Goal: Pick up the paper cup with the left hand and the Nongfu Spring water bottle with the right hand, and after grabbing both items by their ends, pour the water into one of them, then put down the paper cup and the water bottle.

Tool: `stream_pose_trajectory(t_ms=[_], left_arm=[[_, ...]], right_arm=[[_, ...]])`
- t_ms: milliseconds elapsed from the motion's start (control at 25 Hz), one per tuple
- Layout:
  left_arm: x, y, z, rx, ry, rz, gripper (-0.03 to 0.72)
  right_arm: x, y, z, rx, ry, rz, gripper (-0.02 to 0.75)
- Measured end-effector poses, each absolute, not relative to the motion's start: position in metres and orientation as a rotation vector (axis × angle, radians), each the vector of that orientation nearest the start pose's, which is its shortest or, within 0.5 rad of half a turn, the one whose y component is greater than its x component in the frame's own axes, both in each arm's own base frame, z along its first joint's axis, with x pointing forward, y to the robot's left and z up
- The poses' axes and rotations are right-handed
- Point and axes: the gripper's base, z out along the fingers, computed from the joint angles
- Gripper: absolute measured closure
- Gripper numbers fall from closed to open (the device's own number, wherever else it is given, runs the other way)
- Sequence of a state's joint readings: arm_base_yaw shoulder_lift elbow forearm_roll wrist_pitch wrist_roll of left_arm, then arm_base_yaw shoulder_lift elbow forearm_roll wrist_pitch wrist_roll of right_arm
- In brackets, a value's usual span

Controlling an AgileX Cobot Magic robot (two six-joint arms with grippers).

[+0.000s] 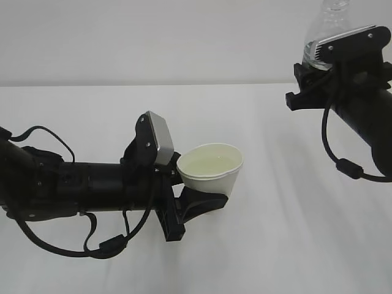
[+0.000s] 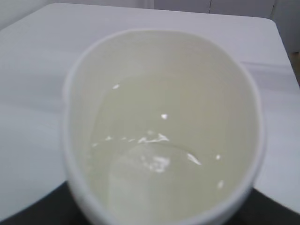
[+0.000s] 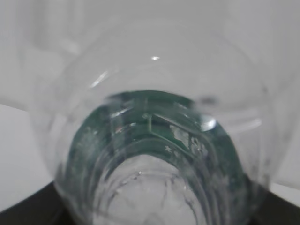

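Note:
The white paper cup (image 1: pixel 211 174) is held above the table with my left gripper (image 1: pixel 201 199) shut on its lower part. It stands upright, and pale water (image 1: pixel 211 164) fills its bottom. In the left wrist view the cup (image 2: pixel 164 126) fills the picture, with dark fingers (image 2: pixel 23 216) at the bottom corners. My right gripper (image 1: pixel 315 70) is shut on the base of the clear Nongfu Spring water bottle (image 1: pixel 327 27), raised at the top right with its neck up and cut off by the frame edge. The right wrist view looks through the bottle (image 3: pixel 154 140) to its green label (image 3: pixel 159 122).
A plain white table (image 1: pixel 275 233) lies below both arms, with a pale wall behind it. Black cables loop under the left arm (image 1: pixel 61 184) and beside the right arm (image 1: pixel 367 116). About a cup's width of air separates the cup and the right gripper.

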State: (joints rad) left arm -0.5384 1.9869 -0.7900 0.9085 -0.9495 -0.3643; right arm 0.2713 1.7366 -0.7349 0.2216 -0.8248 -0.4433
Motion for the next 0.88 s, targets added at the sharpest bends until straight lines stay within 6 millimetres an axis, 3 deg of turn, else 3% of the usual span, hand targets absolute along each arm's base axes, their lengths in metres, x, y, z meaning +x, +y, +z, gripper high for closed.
stream_pose_trajectory(t_ms=[240, 880], left_arm=[[0.266, -0.227, 0.124, 1.181, 1.574, -0.854, 0.3], [0.266, -0.227, 0.124, 1.178, 1.575, -0.853, 0.3]], right_arm=[[0.335, 0.077, 0.195, -0.309, 1.686, -0.13, 0.286], [0.347, 0.078, 0.133, -0.195, 1.756, -0.066, 0.287]])
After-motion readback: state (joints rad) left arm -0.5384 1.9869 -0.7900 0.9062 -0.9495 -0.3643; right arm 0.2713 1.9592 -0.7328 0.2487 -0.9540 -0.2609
